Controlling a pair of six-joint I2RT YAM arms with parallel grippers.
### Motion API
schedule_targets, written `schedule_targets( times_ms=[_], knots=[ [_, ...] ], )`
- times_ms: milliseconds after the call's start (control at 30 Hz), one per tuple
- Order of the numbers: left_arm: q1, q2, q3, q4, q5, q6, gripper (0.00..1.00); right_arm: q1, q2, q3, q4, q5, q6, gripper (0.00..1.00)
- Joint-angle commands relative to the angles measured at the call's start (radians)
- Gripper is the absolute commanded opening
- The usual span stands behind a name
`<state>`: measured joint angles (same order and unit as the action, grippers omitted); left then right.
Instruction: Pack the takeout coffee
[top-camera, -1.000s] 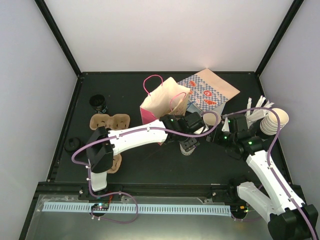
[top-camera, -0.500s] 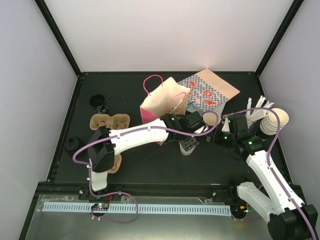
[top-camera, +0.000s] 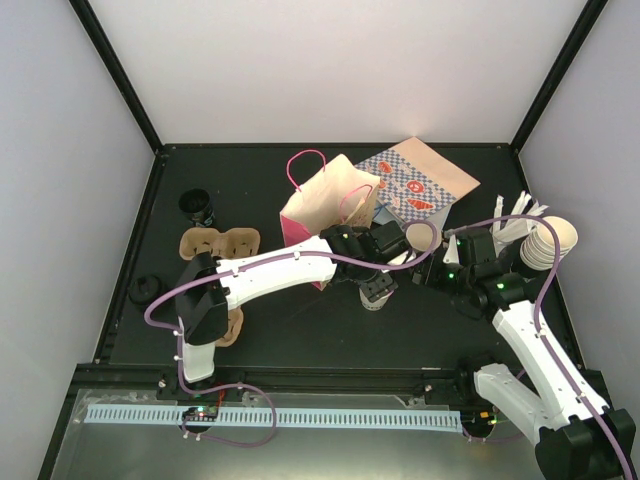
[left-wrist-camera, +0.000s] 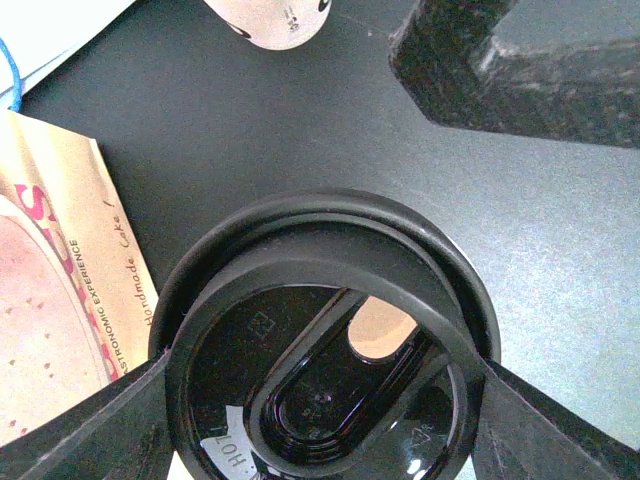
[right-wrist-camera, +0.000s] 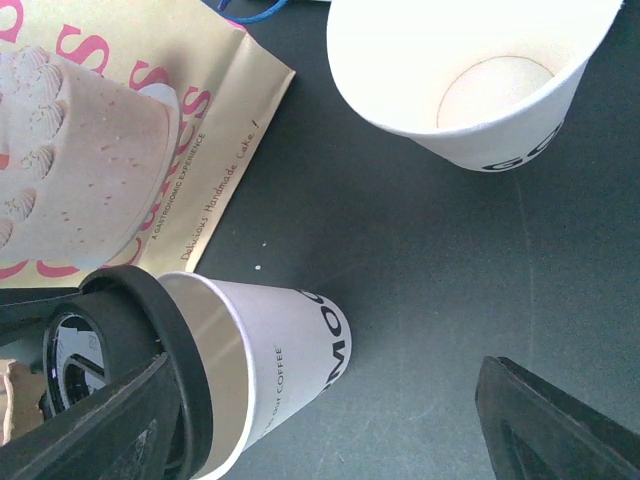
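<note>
Left wrist: left pincer (left-wrist-camera: 320, 405) clamps black lid (left-wrist-camera: 300, 255) over takeout coffee (right-wrist-camera: 290, 360).

Pink bag (top-camera: 318, 205) stands behind left end effector (top-camera: 375, 292); near table (top-camera: 300, 340) lies open

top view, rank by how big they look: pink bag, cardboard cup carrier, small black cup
pink bag
cardboard cup carrier
small black cup
The bag stands nearer the camera, which may inflate it.

L end effector (top-camera: 375, 292) shifted slightly; purple cable (top-camera: 438, 243) looped as before.
</note>
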<state>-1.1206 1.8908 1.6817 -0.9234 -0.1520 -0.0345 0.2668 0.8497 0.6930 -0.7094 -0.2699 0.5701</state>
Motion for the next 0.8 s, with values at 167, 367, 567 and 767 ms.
schedule_targets(
  times_ms=[167, 367, 567, 767],
  knots=[
    [0.001, -0.002, 0.021, -0.017, 0.032, -0.004, 0.74, -0.004, -0.005, -0.02, 0.042, -0.057, -0.037, 0.84],
    [0.001, 0.001, 0.021, -0.009, 0.037, -0.002, 0.74, -0.005, -0.007, -0.02, 0.048, -0.072, -0.048, 0.84],
    [0.003, 0.02, 0.026, -0.008, 0.04, 0.002, 0.74, -0.005, -0.007, -0.02, 0.051, -0.083, -0.049, 0.84],
    [0.007, 0.026, 0.026, -0.005, 0.042, 0.005, 0.74, -0.004, -0.014, -0.029, 0.051, -0.084, -0.049, 0.84]
  ],
)
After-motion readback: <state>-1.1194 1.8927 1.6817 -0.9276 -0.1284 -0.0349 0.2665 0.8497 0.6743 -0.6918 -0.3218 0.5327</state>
